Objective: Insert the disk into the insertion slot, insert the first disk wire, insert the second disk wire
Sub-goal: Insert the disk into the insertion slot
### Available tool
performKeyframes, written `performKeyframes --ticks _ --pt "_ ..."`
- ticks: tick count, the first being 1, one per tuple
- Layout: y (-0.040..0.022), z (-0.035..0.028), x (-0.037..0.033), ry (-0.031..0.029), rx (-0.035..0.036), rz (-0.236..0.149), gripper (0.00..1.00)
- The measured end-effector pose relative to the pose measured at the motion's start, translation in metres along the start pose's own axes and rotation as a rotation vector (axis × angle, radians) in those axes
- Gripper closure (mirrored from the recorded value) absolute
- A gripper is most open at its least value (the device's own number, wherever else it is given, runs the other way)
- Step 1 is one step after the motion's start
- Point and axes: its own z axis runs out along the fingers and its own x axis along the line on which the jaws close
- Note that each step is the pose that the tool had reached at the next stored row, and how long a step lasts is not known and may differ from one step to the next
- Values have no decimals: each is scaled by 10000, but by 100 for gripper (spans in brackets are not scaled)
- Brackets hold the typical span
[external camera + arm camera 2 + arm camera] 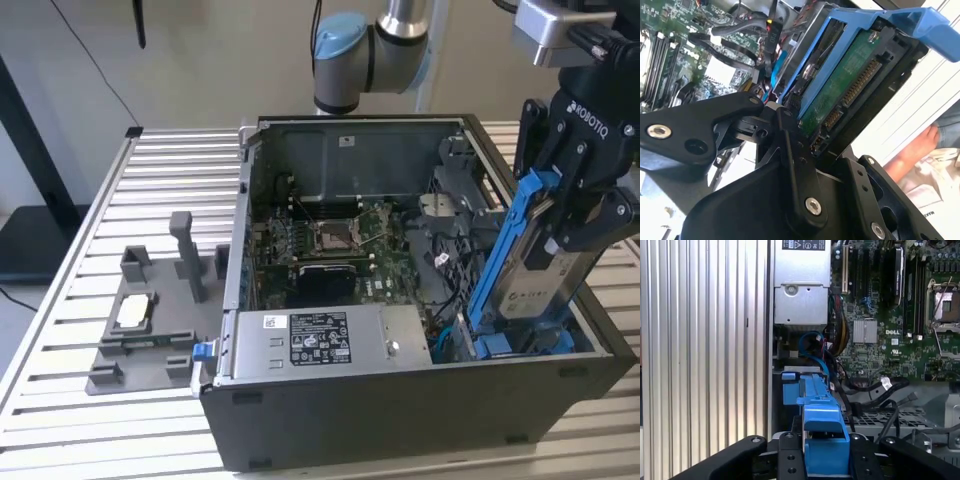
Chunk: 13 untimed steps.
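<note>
Gripper (565, 215) clamped on the disk (545, 280), held tilted with its lower end at the insertion slot (530, 338); disk insertion in hand, seemingly unseated, so squaring it to the slot walls looks needed.

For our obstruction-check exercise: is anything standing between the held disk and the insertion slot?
Nothing visible blocks it. The gripper holds the disk tilted, its lower end at the insertion slot. In the first wrist view, loose black cables lie just beside the path.
</note>
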Motion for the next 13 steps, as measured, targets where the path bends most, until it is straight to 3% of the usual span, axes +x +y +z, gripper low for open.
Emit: performKeyframes --ticks 8,13 --pt "-4 100 -8 -1 0 -1 67" --pt "-6 166 -27 -52 0 -3 67"
